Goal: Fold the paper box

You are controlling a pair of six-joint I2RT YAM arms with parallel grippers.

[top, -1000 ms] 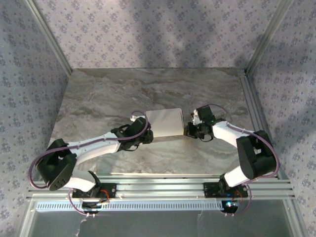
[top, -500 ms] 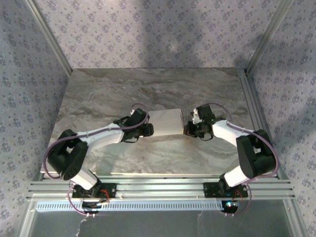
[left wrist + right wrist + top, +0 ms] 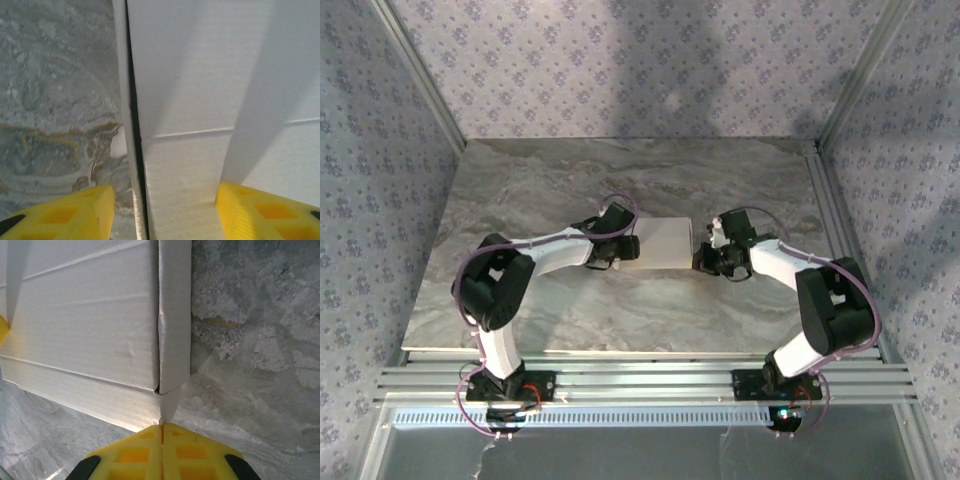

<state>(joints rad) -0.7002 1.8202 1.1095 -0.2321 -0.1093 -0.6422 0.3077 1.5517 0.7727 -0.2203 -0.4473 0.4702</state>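
The paper box (image 3: 663, 243) lies mid-frame on a marbled table (image 3: 620, 180), floral walls (image 3: 620, 60) around. Jaws apart, the left gripper (image 3: 162, 200) straddles its edge; the right gripper (image 3: 162, 429) pinches a tab.

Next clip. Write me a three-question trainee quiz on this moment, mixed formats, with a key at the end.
1. Multiple choice: where on the table does the paper box lie? (A) around the middle, (B) far left corner, (C) at the near edge.
2. True or false: the fingers of the left hand are pressed together.
3. Fill in: the right hand is shut on a thin edge ____ of the box.
Key: 1 A. 2 False; they stand apart, straddling the box's left edge. 3 tab.
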